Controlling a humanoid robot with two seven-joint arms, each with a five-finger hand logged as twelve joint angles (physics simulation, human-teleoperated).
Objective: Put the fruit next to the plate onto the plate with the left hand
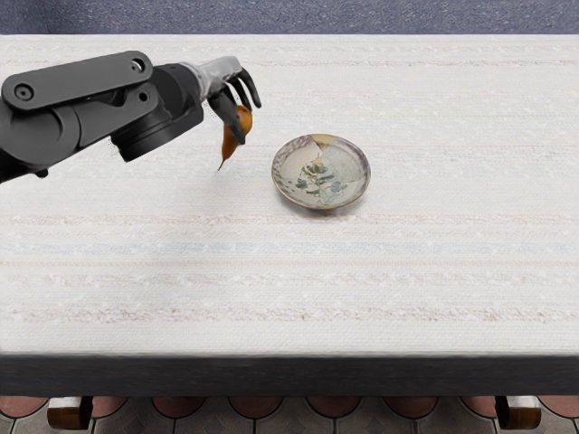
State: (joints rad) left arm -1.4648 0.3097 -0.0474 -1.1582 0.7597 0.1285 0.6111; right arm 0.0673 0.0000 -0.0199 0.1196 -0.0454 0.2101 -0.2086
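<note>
A small orange fruit point(232, 136) with a thin stem pointing down is held above the table, just left of the plate. My left hand point(232, 98) reaches in from the left, its dark fingers curled around the top of the fruit. The round patterned ceramic plate point(347, 154) sits on the table to the right of the fruit, a short gap apart, and holds nothing. The right arm does not show.
The pale cloth-covered table point(289, 271) stretches across the whole view. Its dark front edge point(289, 372) runs along the bottom. The left forearm point(81, 113) covers part of the far left of the table.
</note>
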